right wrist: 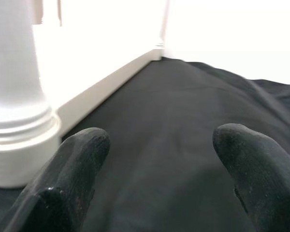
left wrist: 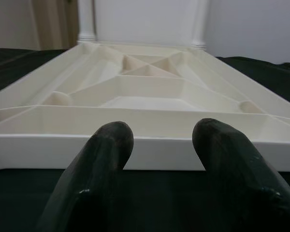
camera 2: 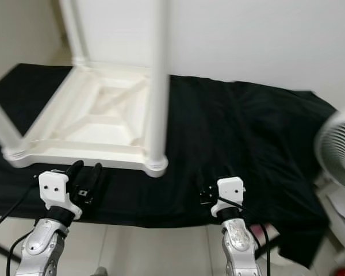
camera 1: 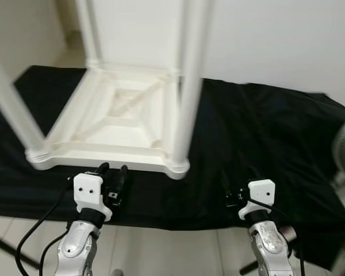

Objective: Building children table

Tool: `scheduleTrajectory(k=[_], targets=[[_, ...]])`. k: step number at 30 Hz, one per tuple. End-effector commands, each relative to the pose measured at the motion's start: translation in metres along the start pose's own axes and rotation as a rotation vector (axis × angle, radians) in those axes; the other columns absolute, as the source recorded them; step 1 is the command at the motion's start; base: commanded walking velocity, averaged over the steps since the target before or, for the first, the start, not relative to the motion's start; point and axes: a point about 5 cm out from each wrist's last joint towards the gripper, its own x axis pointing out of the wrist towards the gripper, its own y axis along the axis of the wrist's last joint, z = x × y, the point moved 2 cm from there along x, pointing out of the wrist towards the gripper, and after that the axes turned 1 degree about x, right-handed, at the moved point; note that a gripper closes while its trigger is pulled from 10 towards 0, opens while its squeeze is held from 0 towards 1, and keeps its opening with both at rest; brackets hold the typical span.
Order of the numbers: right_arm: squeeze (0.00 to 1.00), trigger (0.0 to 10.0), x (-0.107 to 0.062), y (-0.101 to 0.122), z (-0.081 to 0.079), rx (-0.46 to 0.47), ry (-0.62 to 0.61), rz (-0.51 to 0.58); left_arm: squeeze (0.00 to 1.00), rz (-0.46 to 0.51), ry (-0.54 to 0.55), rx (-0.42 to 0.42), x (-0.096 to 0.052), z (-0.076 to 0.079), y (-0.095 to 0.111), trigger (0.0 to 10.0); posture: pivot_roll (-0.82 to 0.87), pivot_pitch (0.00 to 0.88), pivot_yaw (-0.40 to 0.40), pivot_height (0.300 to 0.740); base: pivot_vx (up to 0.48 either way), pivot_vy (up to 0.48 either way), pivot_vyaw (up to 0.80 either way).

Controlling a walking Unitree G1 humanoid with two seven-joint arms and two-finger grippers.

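White plastic, the table (camera 1: 118, 123) lies upside down on a black cloth (camera 1: 264, 132), its ribbed underside facing up and its legs pointing straight up out of the top of the head views. It sits on the left half of the cloth, its long axis running from near to far. Four legs stand in the corners: the near-right leg (camera 1: 187, 86) rises from a ringed foot socket at the near-right corner, the near-left leg (camera 1: 11, 103) leans across the left edge of the view, and the two far legs stand at the far corners. The recessed underside is a shallow tray of crossed ribs.

Just near of the table's near edge hovers the left claw (camera 1: 112, 184), its two fingers (left wrist: 104, 159) parted, tips close to the rim but apart from it. The right claw (camera 1: 234, 192) hangs over bare cloth to the right of the near-right corner, fingers (right wrist: 82, 159) spread wide, gripping nothing.

A fan (camera 2: 339, 149) stands at the far right.
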Motion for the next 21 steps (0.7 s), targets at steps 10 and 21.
scheduleTrajectory(k=[10,21], targets=[[0.00,10.0,0.0036,-0.0016,0.0038,0.004,0.002,0.001,0.00,-0.017,-0.017,-0.028,0.0066,0.0018,-0.0045,10.0,0.00,0.000,-0.055,0.740,0.000,0.000,0.29],[0.00,10.0,0.0050,-0.0019,0.0048,0.003,-0.008,0.004,0.00,-0.028,-0.016,-0.040,0.0084,-0.0007,-0.0064,10.0,0.00,0.000,-0.056,0.740,0.000,0.000,0.00]])
